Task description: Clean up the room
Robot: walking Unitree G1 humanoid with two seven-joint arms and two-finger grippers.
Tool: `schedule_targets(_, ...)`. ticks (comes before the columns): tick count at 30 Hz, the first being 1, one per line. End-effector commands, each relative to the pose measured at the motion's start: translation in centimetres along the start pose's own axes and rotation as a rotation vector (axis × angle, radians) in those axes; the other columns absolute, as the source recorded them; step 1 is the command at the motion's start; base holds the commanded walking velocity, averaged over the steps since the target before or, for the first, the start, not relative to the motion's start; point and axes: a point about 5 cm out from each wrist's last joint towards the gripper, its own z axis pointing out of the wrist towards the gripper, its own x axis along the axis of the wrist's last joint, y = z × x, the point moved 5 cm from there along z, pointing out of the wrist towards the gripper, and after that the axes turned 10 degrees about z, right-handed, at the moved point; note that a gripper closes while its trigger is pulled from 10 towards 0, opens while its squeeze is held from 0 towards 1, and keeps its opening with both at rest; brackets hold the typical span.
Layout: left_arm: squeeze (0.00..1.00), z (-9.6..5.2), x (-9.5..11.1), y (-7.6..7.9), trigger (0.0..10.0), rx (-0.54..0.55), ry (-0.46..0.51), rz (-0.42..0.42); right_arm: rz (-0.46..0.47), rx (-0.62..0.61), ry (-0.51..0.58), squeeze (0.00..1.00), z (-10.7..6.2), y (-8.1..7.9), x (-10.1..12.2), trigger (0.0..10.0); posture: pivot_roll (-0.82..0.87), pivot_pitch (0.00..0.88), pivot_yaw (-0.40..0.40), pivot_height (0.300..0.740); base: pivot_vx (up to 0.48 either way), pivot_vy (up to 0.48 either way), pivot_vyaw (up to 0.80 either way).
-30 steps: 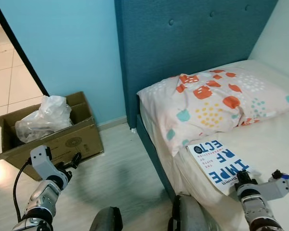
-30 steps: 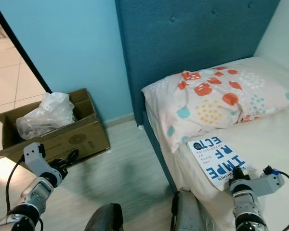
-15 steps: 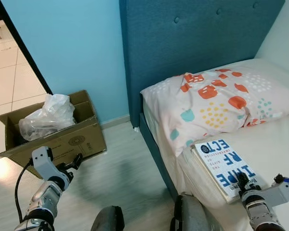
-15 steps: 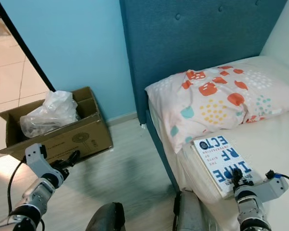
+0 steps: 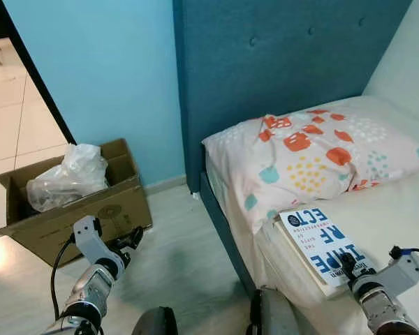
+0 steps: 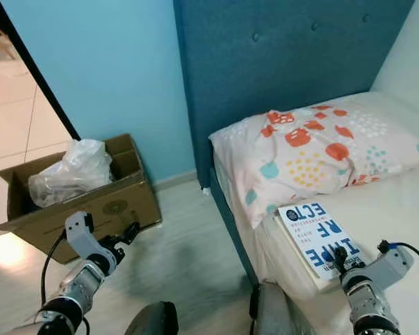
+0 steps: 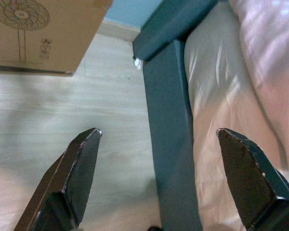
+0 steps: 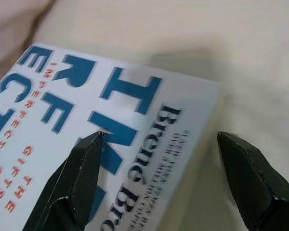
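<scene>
Beside the pillow (image 5: 314,150), a book (image 5: 321,241) lies near the bed's edge; the right gripper (image 8: 159,178) hangs spread wide over its near corner and should straddle that edge squarely before closing, left gripper (image 7: 159,168) wide, idle

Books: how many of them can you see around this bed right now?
1. The book, white with blue lettering, lies on the mattress just below the patterned pillow, with the right gripper at its near edge. More could be hidden inside the cardboard box.
</scene>
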Motion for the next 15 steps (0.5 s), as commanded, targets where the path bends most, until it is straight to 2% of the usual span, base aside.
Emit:
schedule_targets(1,0.00,-0.6,-2.7,0.2,10.0,-0.003,-0.091,0.003,0.007,-0.029,0.022,0.00,-0.1,0.6,0.3,10.0,-0.02,0.045,0.021,0.606,0.000,0.000,0.00)
schedule_targets(4,0.00,-0.7,-3.2,0.2,10.0,-0.006,-0.106,0.003,-0.008,-0.001,0.002,0.00,0.0,-0.2,0.0,10.0,-0.02,0.033,0.019,0.606,0.000,0.000,0.00)
schedule_targets(5,0.00,-1.1,-4.0,0.1,10.0,-0.009,-0.136,0.020,-0.070,0.013,-0.012,0.00,0.1,-0.7,-0.2,10.0,-0.02,0.013,0.017,0.606,0.000,0.000,0.00)
schedule_targets(8,0.00,-1.4,-4.7,-0.1,10.0,-0.002,-0.164,0.029,-0.123,-0.021,-0.009,0.00,0.1,-0.3,0.0,10.0,-0.03,0.003,0.016,0.606,0.000,0.000,0.00)
schedule_targets(9,0.00,-1.7,-5.3,-0.4,10.0,0.012,-0.184,0.031,-0.128,-0.060,0.010,0.00,0.1,0.1,0.6,10.0,-0.03,0.000,0.018,0.606,0.000,0.000,0.00)
schedule_targets(12,0.00,-2.1,-6.1,-0.8,10.0,0.029,-0.206,0.020,-0.113,-0.076,0.047,0.00,0.1,0.1,1.6,10.0,-0.03,0.000,0.020,0.606,0.000,0.000,0.00)
schedule_targets(15,0.00,-2.5,-6.8,-0.9,10.0,0.037,-0.232,0.019,-0.080,0.056,0.120,0.00,0.2,-2.8,2.9,10.0,-0.03,0.000,0.019,0.606,0.000,0.000,0.00)
